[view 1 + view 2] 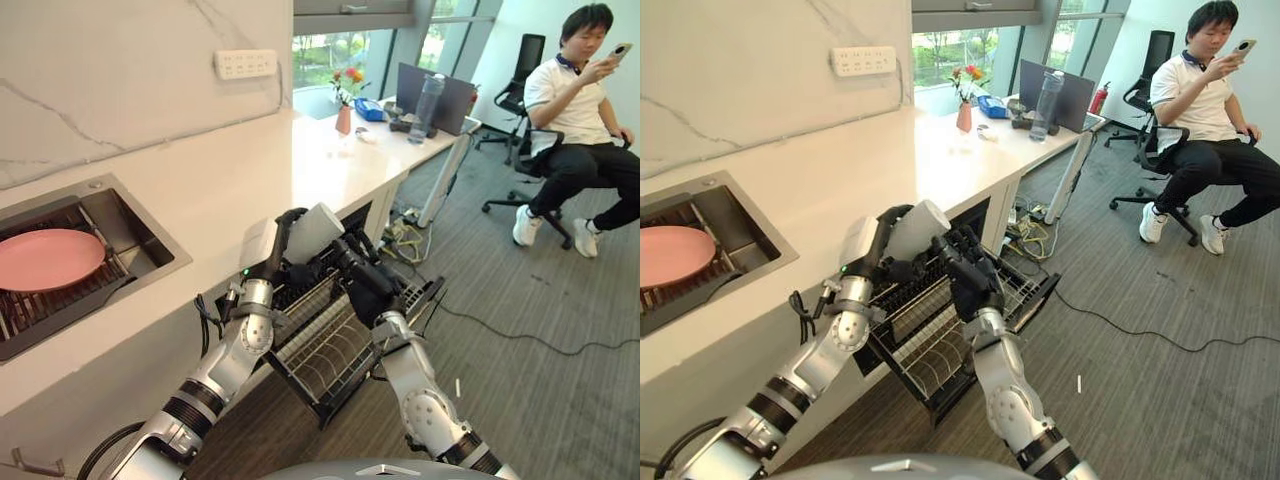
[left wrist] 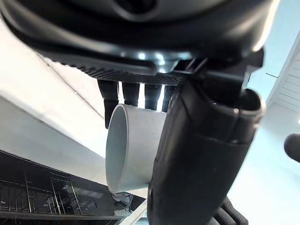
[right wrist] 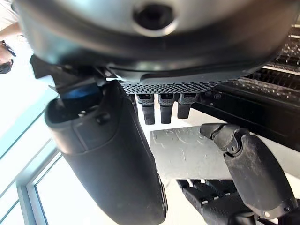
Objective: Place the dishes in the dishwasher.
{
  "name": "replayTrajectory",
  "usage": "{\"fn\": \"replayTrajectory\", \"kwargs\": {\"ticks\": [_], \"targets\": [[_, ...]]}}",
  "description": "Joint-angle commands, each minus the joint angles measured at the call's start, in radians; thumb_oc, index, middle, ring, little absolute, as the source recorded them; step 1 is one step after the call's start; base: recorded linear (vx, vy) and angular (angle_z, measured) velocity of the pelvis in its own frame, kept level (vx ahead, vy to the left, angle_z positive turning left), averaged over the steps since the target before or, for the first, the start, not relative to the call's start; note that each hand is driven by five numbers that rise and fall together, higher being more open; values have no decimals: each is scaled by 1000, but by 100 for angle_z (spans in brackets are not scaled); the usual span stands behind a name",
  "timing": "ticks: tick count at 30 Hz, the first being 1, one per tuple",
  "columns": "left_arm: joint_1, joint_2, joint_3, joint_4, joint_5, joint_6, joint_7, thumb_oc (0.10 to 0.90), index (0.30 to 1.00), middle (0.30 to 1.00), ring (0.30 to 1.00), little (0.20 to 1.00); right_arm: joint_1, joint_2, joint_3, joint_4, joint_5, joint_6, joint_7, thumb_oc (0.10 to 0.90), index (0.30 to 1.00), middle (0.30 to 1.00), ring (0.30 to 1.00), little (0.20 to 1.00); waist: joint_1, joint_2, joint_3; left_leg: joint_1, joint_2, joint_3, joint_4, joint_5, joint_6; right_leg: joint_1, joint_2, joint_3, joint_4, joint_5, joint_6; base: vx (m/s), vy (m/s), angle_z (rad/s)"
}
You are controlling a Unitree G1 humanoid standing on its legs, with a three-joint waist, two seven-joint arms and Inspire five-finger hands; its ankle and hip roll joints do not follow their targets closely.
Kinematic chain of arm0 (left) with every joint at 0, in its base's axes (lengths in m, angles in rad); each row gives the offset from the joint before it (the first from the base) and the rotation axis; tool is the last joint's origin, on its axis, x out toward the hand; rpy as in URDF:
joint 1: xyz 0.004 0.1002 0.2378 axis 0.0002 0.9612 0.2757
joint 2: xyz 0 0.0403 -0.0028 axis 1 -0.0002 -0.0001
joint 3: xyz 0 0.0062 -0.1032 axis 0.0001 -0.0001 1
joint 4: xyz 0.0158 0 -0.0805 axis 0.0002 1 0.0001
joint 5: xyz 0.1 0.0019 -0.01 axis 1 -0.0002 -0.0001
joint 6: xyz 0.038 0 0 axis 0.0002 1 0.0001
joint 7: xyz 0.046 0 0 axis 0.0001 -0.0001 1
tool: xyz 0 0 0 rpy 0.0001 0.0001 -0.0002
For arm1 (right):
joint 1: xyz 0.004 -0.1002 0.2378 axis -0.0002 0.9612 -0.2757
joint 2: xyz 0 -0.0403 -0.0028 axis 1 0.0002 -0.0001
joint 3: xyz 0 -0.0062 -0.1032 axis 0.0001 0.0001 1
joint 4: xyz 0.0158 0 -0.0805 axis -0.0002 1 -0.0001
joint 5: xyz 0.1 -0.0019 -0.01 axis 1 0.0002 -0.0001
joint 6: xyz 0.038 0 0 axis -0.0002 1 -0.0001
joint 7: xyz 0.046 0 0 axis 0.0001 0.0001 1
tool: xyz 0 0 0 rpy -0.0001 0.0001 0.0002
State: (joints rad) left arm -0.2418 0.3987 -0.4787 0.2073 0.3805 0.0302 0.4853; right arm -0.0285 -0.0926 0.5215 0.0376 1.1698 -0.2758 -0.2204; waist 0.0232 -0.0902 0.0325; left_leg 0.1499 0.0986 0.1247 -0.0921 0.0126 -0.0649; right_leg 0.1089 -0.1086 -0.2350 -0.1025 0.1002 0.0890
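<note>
A pale grey cup (image 1: 315,228) lies on its side in my left hand (image 1: 288,268), whose fingers and thumb curl round it (image 2: 131,150). It hangs above the pulled-out wire rack (image 1: 330,350) of the dishwasher under the counter. My right hand (image 1: 368,285) stands just right of the cup over the rack, its fingers straight and spread, holding nothing. From the right wrist the cup (image 3: 187,152) shows past those fingers, with the left hand's thumb on it. A pink plate (image 1: 45,258) lies in the sink (image 1: 150,250) at the far left.
The white counter (image 1: 230,180) runs back to a vase (image 1: 344,118), a bottle (image 1: 427,108) and a laptop. A person (image 1: 575,110) sits on an office chair at the right. Cables lie on the carpet beside the rack.
</note>
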Motion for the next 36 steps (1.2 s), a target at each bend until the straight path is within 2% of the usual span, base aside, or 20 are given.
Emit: {"fn": "replayTrajectory", "kwargs": {"ticks": [1,8,18,20,25,26,29,32,36], "targets": [[-251,-29,-91,-21,2,-108,17,400,300,300,300,300,-155,23,-62,-41,54,-80,113,800,900,900,900,900,26,43,-22,-11,17,-97,5,-66,-7,5,-72,-37,15,-45,93,11,-5,7],[-277,-43,-137,-10,-12,-114,-27,400,300,300,300,300,-192,44,-84,-4,159,-121,116,800,900,900,900,900,36,41,-21,-15,17,-106,5,-66,-8,6,-70,-46,15,-53,94,9,-1,7],[-311,-52,-168,2,2,-99,1,400,300,300,300,300,-235,82,-100,57,140,-159,10,800,900,900,900,900,46,42,-21,-16,13,-121,5,-68,-7,8,-69,-53,15,-56,92,7,2,4],[-318,-55,-176,-3,7,-103,-4,400,300,300,300,300,-245,85,-89,78,140,-148,11,800,900,900,900,900,48,42,-22,-16,14,-122,5,-68,-7,10,-69,-54,15,-56,91,0,0,0],[-324,-59,-205,-30,-2,-130,-54,400,300,300,300,300,-280,37,7,116,129,-45,79,800,900,900,900,900,59,35,-17,-18,13,-125,5,-65,-8,10,-67,-54,15,-55,89,-5,-4,2],[-324,-59,-205,-30,-2,-130,-55,400,300,300,300,300,-280,37,7,116,130,-45,79,800,900,900,900,900,59,35,-17,-18,14,-125,5,-65,-8,10,-67,-54,15,-55,89,-13,-8,5],[-325,-60,-213,-27,-21,-137,-85,400,300,300,300,300,-310,-28,62,115,112,14,125,800,900,900,900,900,62,29,-11,-22,13,-126,5,-63,-9,8,-67,-55,15,-54,90,0,0,0],[-328,-64,-214,-24,-37,-138,-96,400,300,300,300,300,-328,-48,74,118,110,31,139,800,900,900,900,900,63,28,-7,-23,14,-126,5,-62,-10,8,-66,-57,15,-55,90,0,0,0],[-330,-73,-213,-19,-56,-141,-101,400,300,300,300,300,-346,-33,50,123,107,14,138,800,900,900,900,900,62,30,-6,-23,14,-126,5,-62,-9,6,-66,-57,15,-55,91,0,0,0]]}}
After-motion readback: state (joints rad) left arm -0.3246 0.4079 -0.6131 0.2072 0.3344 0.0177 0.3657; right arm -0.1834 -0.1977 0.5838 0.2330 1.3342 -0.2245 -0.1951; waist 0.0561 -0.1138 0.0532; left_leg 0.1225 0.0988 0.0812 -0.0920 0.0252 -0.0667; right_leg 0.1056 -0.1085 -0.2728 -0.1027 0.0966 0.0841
